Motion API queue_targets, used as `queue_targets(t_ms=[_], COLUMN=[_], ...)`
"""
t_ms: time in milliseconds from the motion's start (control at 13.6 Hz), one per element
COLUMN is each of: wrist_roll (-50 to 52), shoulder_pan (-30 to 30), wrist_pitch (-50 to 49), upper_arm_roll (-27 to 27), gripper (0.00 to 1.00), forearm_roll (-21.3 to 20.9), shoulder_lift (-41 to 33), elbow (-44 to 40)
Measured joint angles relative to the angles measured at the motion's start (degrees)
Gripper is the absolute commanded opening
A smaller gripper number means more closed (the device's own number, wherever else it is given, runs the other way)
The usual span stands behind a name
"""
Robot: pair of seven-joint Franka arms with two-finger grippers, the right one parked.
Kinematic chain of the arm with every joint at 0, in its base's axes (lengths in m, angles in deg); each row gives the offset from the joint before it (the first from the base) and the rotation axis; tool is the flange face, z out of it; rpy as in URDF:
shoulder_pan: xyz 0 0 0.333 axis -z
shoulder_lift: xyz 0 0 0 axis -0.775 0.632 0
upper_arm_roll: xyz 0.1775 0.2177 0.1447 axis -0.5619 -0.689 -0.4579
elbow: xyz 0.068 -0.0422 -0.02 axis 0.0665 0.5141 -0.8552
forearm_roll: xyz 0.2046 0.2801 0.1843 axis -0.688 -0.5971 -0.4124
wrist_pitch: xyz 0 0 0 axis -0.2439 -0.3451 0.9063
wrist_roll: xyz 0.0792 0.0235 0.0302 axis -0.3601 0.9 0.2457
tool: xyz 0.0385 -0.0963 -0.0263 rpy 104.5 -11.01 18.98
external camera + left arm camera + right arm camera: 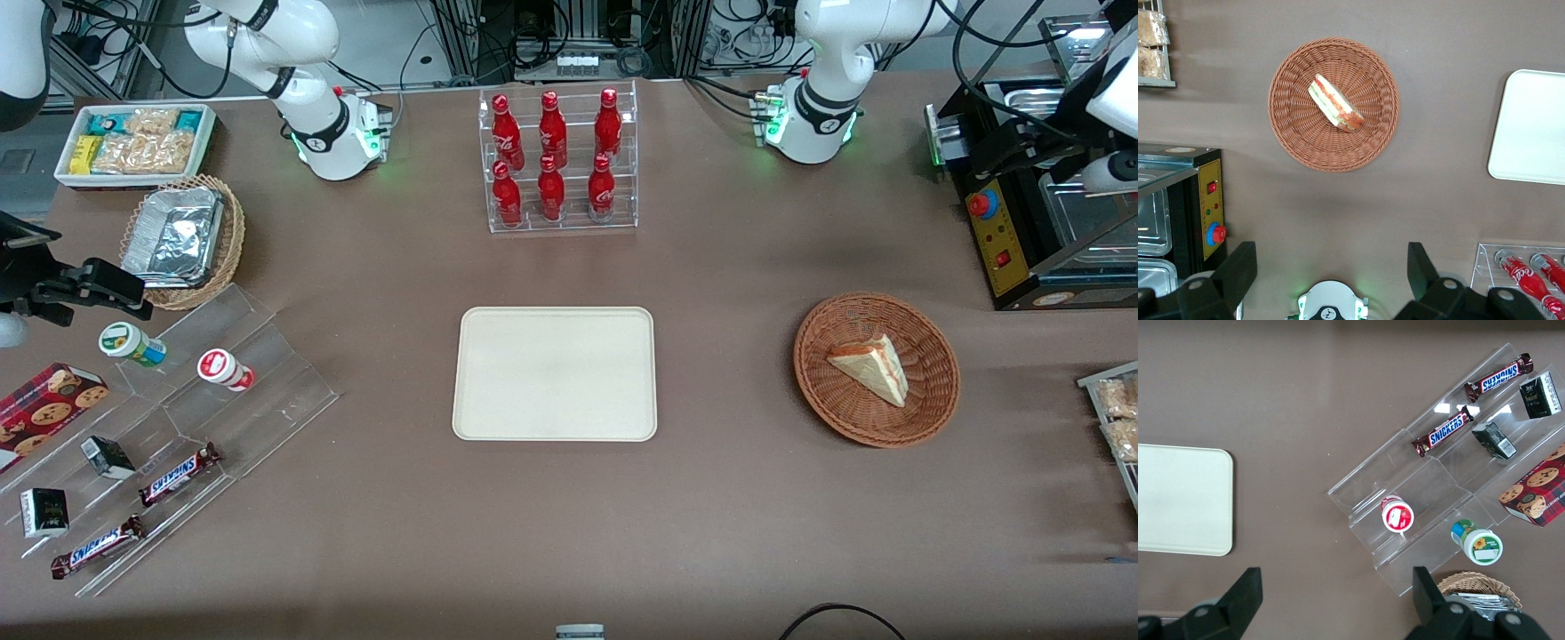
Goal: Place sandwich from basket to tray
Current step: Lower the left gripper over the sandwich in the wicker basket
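Tool (pixel 1331 267) of the left arm hangs high above the surface with its two fingers (pixel 1238 267) spread wide and nothing between them. It sits roughly above the bare strip near the arm's own base. And there's the target: the sandwich (pixel 871 366) lies on its side in the basket (pixel 933 400), toward the working arm's end of the surface and nearer to the front camera than the tool. So the reach looks to be outward from the base, then down.

Here's the relation that matters. In the wrist view the sandwich (pixel 1336 103) shows its red and green cut edge, and that long edge runs diagonally across the line between the two fingers, neither along it nor square to it. My read is that the wrist needs a turn before the descent, so the fingers close across the wedge's thin dimension.

The tray (pixel 556 373) waits at mid-surface with nothing on it, well apart from the basket. Nothing has been grasped yet.
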Motion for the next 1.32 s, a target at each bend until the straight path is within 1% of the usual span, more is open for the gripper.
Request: queue_targets(t_ms=[367, 587, 734, 881, 1028, 1174, 1321], wrist_roll=[-0.2, 2.5, 9.5, 17.0, 25.3, 33.3, 36.5], shoulder_pan=[0.1, -0.1, -0.1, -0.1, -0.4, -1.0, -2.1], wrist_pitch=[-0.3, -0.1, 1.2, 5.1, 11.0, 18.9, 24.4], upper_arm_roll=[0.0, -0.2, -0.3, -0.3, -0.5, -0.8, -1.0], gripper=[1.0, 1.0, 1.0, 1.0, 1.0, 1.0, 1.0], forearm_roll=[-0.1, -0.1, -0.2, -0.2, -0.2, -0.2, -0.2], shoulder_lift=[1.8, 5.8, 9.4, 11.8, 12.8, 13.4, 14.3], elbow=[-0.4, -0.2, 0.1, 2.3, 6.3, 11.5, 15.6])
